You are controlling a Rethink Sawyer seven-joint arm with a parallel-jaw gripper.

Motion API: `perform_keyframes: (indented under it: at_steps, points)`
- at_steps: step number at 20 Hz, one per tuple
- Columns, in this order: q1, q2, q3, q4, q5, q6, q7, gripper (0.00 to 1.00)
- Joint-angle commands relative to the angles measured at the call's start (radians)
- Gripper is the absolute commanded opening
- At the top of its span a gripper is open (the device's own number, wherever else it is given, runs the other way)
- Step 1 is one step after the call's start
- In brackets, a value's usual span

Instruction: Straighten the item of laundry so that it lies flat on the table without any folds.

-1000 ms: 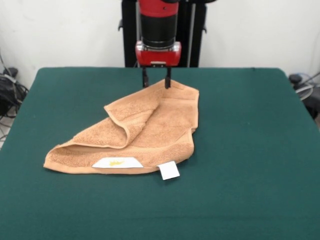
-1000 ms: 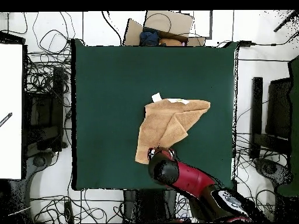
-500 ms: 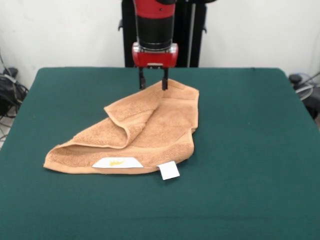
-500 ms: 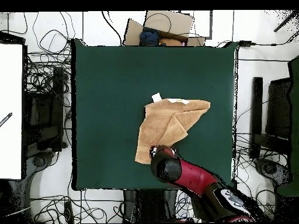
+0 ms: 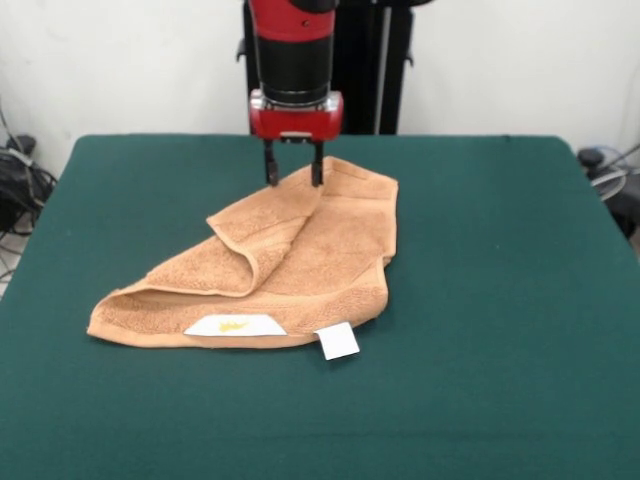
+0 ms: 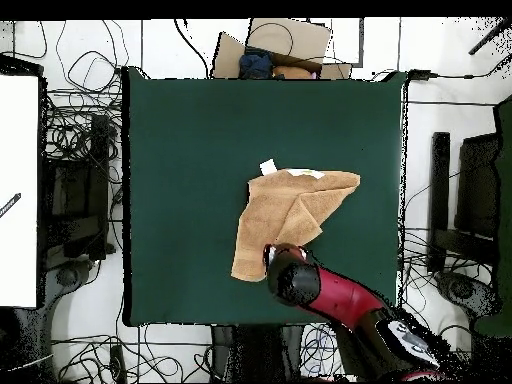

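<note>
The gripper (image 5: 293, 177) hangs with its two dark fingers (image 5: 270, 170) parted to a moderate gap, nothing between them, their tips at the far edge of the hand towel (image 5: 290, 260); whether they touch the cloth cannot be told. The left tip stands at the towel's far hem and the right tip over the terry just inside it. Above the fingers sits the red gripper body, and above that the black and red cylinder of the arm (image 5: 293, 45), which comes straight down in the front view. In the overhead view the arm (image 6: 335, 295) reaches in from 5 o'clock and its round head covers the towel's edge nearest the robot. The orange-tan hand towel (image 6: 290, 215) lies a little toward 3 o'clock of the middle of the dark green desk (image 5: 500, 300), crumpled rather than flat: in the front view one corner is folded over toward the centre, making a flap whose edge runs from about 1 o'clock to 7 o'clock across the cloth, and a long pointed lobe stretches to 8 o'clock. A white tag with a yellow mark (image 5: 235, 325) lies on the near hem, and a second plain white tag (image 5: 338, 341) sticks out past the hem onto the desk at 5 o'clock of the towel. Cables crowd the floor around the desk (image 6: 180, 140) in the overhead view.
</note>
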State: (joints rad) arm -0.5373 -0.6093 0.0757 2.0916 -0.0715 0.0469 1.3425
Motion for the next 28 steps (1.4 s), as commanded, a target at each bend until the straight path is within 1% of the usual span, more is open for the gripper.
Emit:
perform_keyframes:
  at_steps: [1,12,21,28]
  points:
    - [-0.024,0.052,0.106,-0.129,-0.05,0.086,0.054,1.0]
    - [-0.051,0.093,0.13,-0.189,-0.087,0.109,0.045,1.0]
    - [-0.077,0.05,0.146,-0.177,-0.104,0.163,0.042,1.0]
    - [-0.081,-0.001,0.157,-0.184,-0.095,0.246,0.038,1.0]
